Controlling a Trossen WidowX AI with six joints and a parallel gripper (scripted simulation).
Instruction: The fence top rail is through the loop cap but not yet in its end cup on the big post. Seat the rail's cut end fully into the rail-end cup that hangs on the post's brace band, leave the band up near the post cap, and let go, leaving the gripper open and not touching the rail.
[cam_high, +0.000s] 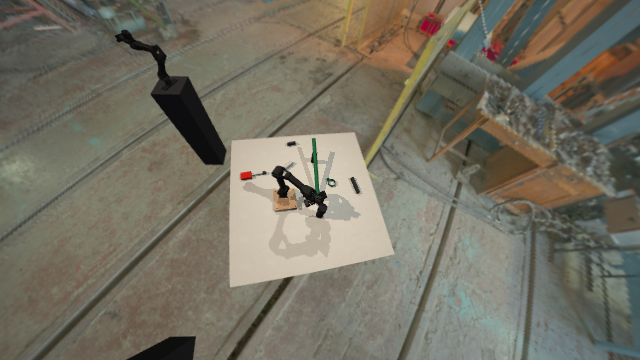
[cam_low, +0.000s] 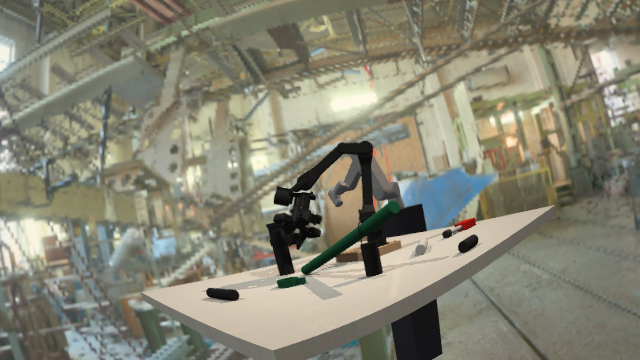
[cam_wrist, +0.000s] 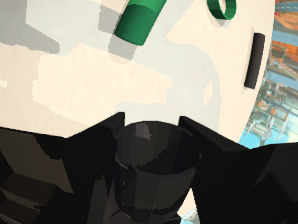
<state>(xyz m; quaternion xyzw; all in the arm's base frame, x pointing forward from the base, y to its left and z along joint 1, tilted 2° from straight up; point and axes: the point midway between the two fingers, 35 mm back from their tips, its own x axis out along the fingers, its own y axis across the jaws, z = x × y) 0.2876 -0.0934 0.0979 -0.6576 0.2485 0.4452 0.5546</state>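
The gripper is clamped on the black rail-end cup, a hollow, round-mouthed piece with faceted walls and a dull finish. In the wrist view its fingers stand to either side of the cup, and the mouth faces the rail's cut end.

The fence top rail is a smooth, dark green cylinder, its cut end outside the cup and apart from it — worktop shows between them in the wrist view. In the top view the rail runs from close to the upper edge of the pale, matte worktop toward the middle. In the exterior view it slopes, the end by the big post lower than the other. That post is a black, upright cylinder; a smaller black post stands beneath the raised part of the rail.

A thin green ring lies near the rail. Farther toward the top view's right edge rests a plain black cylinder, and a shorter one lies near the upper edge. A tool with a blocky red end lies by the left edge — its shaft slim and dark. How the brace band sits near the post cap, I cannot tell.
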